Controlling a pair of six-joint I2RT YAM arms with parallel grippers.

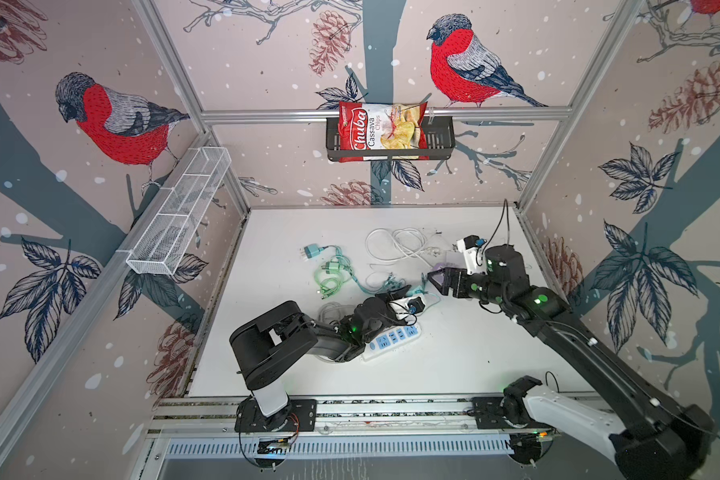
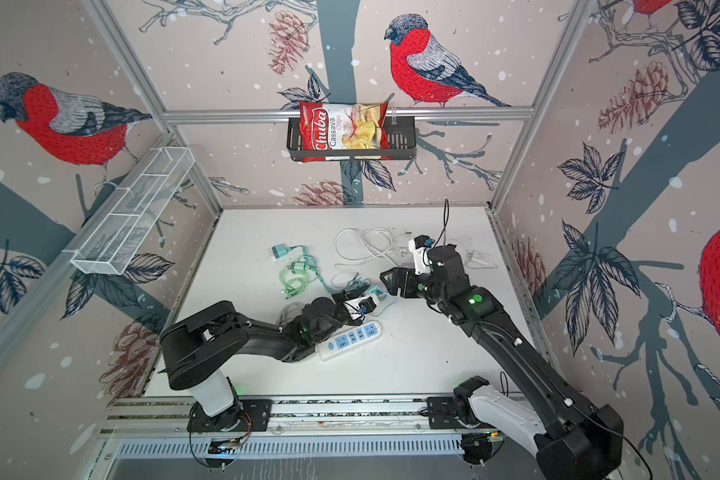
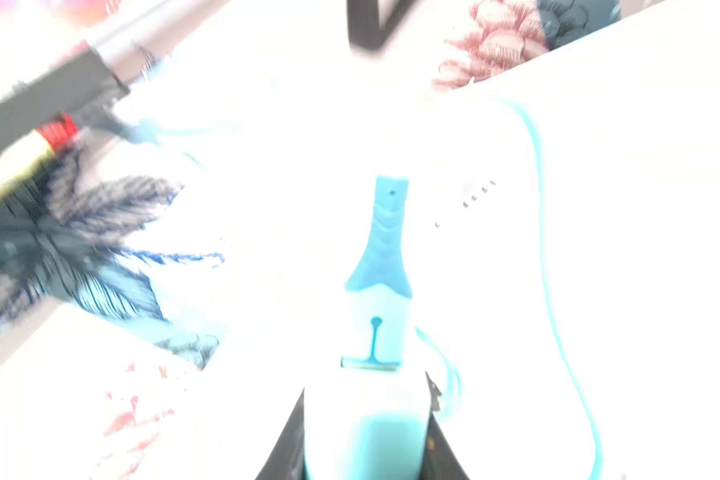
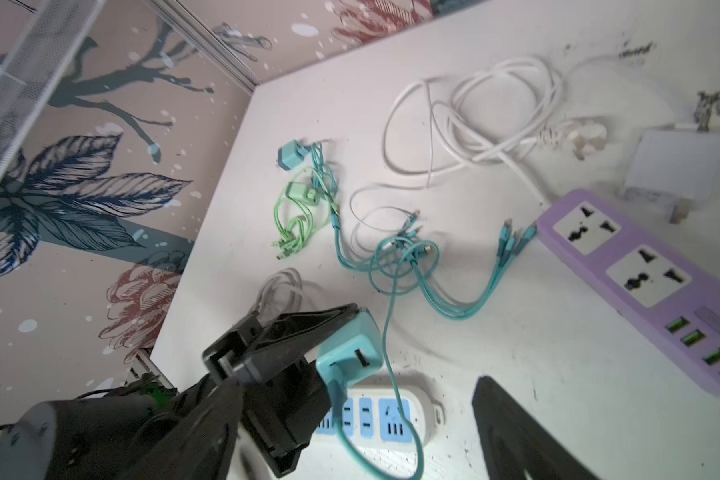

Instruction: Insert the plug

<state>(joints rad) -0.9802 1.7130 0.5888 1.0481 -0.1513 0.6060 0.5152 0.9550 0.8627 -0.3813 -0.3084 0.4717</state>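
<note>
Left end effector (image 4: 332, 341) grips teal plug (image 4: 352, 347) near white strip (image 4: 418, 400).

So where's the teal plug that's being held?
In the right wrist view the plug sits between the left fingers, close over the white strip, near the table's front middle.

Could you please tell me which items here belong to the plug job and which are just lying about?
Job: teal plug in left gripper; white power strip.
Lying about, likely: purple power strip; white cable; green cable; chips bag.
</note>
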